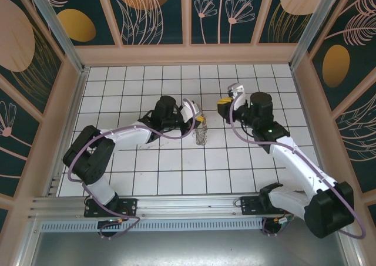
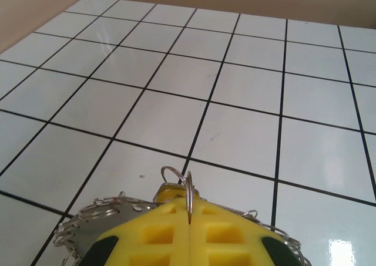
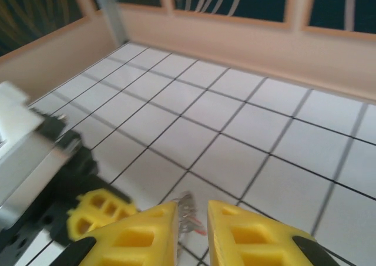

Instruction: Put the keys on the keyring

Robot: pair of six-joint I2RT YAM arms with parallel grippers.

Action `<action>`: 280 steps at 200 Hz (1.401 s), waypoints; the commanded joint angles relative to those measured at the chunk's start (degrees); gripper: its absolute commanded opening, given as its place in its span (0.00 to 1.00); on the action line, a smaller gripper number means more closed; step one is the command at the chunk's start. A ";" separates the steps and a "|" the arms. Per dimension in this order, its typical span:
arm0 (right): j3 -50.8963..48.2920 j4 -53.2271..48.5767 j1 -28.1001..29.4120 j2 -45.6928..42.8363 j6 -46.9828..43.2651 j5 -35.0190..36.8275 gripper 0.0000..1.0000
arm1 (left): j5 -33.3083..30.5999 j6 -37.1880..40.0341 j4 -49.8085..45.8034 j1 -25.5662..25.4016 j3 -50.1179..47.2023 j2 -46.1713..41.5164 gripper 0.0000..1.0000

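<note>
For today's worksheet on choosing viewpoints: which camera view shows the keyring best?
The left wrist view: the keyring sits close and sharp, its fringe of small loops clear, pinched in the left gripper. The top view shows it small, below that gripper. The right wrist view gives a blurred glimpse.

White tiled bench (image 1: 176,166) with thin black grout lines, glossy, with a bright patch of glare (image 2: 346,248) at the near right of the left wrist view. Around it, a low beige wooden wall (image 1: 188,53). Above that, dark teal panels (image 1: 153,13) printed with pale leaves, flowers and orange-gold discs, divided by beige battens. Aluminium posts (image 1: 56,25) at the two back corners. Along the near edge, an aluminium rail (image 1: 188,204).
</note>
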 commanded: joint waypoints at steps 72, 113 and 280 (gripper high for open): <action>-3.02 1.13 -8.08 -0.64 16.25 16.37 0.20 | 0.06 7.00 -12.11 -5.72 11.19 7.78 0.00; -2.22 -4.33 -16.92 4.70 25.68 5.27 0.17 | 1.74 7.26 -14.38 -7.58 13.96 11.53 0.00; 3.97 -10.53 -16.23 25.85 22.59 -14.94 0.20 | -3.89 1.06 -1.00 -8.97 6.27 6.47 0.29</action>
